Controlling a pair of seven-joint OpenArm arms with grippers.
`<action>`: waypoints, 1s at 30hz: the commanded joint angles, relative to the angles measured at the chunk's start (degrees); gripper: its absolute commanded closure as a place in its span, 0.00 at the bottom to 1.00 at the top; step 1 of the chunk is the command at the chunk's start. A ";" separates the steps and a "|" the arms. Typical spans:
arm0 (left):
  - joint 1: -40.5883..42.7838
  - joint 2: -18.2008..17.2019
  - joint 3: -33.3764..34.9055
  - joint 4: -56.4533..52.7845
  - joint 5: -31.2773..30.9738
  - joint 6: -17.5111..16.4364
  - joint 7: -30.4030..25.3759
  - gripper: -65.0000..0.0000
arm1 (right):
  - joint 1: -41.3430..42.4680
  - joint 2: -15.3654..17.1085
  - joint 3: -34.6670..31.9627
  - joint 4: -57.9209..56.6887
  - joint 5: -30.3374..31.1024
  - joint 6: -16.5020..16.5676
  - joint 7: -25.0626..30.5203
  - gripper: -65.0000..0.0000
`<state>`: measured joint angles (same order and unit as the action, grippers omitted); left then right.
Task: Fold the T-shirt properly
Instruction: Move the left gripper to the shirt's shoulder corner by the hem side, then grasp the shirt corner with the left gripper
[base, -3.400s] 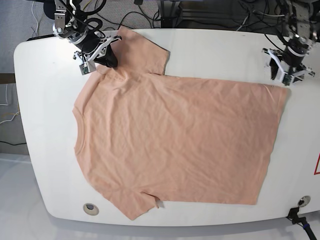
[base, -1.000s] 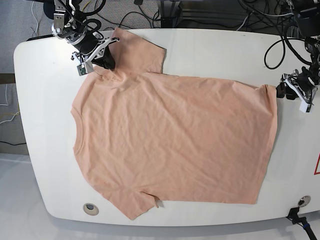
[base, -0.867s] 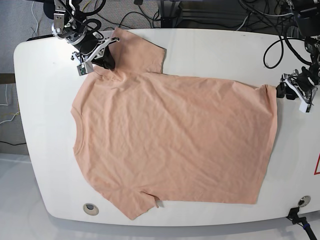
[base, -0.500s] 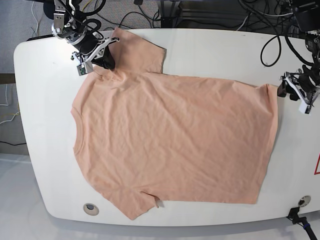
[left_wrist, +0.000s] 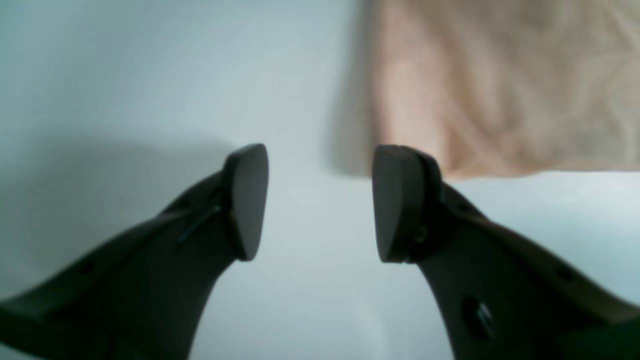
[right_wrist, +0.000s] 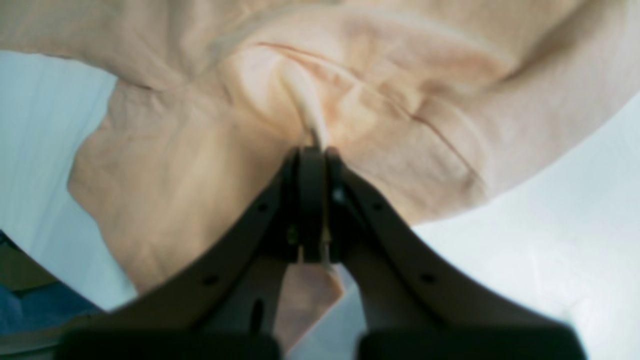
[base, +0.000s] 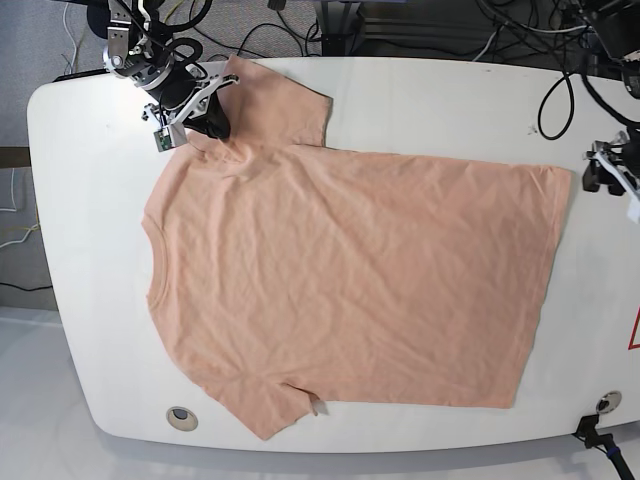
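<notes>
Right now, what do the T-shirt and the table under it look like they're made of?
T-shirt: looks like soft, matte peach knit fabric, probably cotton; fine wrinkles cover it and it puckers where the right claw pinches it.
Table: smooth, hard white surface, possibly laminate or painted board; it looks flat with a faint sheen. The exact material can't be told.

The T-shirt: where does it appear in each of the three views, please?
Base: the T-shirt lies spread across the middle of the white table.
Left wrist: its hem corner fills the upper right.
Right wrist: it fills the upper half.
Shared landmark: the white table.
</notes>
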<state>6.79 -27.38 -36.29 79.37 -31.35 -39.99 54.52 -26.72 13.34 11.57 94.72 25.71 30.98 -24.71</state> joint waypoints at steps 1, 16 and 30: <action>-0.33 -1.77 -0.59 1.02 -0.25 -0.01 -0.76 0.52 | 0.13 0.59 0.16 0.62 -0.26 -0.17 -0.48 0.99; -0.41 1.75 -0.32 0.85 -0.25 -0.01 -0.85 0.52 | 0.21 0.59 0.16 0.62 -0.26 -0.17 -0.57 0.99; -1.91 1.84 1.17 0.76 -0.07 -0.01 -0.85 0.30 | 0.21 0.59 0.16 0.62 -0.26 -0.17 -0.57 0.99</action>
<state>5.54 -24.27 -34.76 79.24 -30.70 -39.92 54.59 -26.52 13.34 11.57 94.72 25.71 30.96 -24.93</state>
